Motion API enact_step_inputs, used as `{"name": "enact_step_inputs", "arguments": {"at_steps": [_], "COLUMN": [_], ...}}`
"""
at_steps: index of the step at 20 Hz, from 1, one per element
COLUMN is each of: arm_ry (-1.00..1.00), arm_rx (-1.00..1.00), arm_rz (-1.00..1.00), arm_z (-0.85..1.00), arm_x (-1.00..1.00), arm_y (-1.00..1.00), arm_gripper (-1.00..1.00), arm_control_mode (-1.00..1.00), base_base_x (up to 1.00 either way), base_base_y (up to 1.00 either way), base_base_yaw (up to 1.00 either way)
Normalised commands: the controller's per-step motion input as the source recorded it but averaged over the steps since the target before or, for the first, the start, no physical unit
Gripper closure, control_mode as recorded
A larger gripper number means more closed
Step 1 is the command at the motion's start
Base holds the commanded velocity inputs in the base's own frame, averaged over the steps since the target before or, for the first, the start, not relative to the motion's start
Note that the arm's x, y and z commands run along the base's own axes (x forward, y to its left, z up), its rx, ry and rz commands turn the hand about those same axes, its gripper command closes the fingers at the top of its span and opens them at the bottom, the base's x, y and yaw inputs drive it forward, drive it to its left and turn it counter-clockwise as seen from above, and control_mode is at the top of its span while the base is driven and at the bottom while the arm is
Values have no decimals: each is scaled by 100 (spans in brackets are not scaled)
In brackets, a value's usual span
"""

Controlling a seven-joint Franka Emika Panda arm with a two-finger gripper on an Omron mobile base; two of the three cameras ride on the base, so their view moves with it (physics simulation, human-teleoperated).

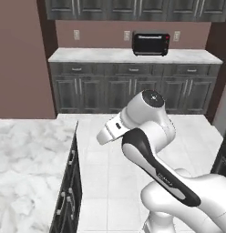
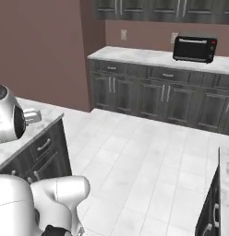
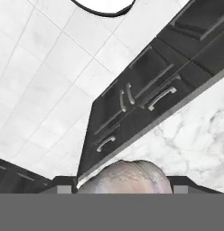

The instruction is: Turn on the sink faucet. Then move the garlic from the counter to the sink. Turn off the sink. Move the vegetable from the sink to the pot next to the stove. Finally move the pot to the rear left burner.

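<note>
Even, flat rendered light throughout, no glare or hard shadows; all 3 views look soft and slightly blurred.

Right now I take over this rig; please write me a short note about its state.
Gripper: shut on the garlic, held in the air near the edge of the marble counter.
Done: the garlic is picked up, off the counter.
Unclear: whether it has already been in the sink; these pictures cannot tell.
Left: at least garlic into the pot, then pot to the rear left burner.

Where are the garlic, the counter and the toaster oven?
garlic point(image 3: 125, 177): hand view, top of the bulb.
counter point(image 1: 23, 154): left base view, bare marble top.
toaster oven point(image 1: 151, 44): left base view, glass door.
</note>
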Motion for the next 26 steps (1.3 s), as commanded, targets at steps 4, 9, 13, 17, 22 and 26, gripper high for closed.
{"name": "enact_step_inputs", "arguments": {"at_steps": [4, 9, 13, 17, 22, 26], "arm_ry": [0, 0, 0, 0, 0, 0], "arm_rx": [0, 0, 0, 0, 0, 0], "arm_rz": [0, 0, 0, 0, 0, 0], "arm_z": [0, 0, 0, 0, 0, 0], "arm_x": [0, 0, 0, 0, 0, 0], "arm_y": [0, 0, 0, 0, 0, 0], "arm_gripper": [100, 100, 100, 100, 100, 100], "arm_control_mode": [100, 100, 100, 100, 100, 100], "base_base_x": [38, 13, 0, 0, 0, 0], "base_base_y": [-42, -14, 21, 15, 9, 7], "base_base_yaw": [-46, -47, -44, -46, -48, -48]}}
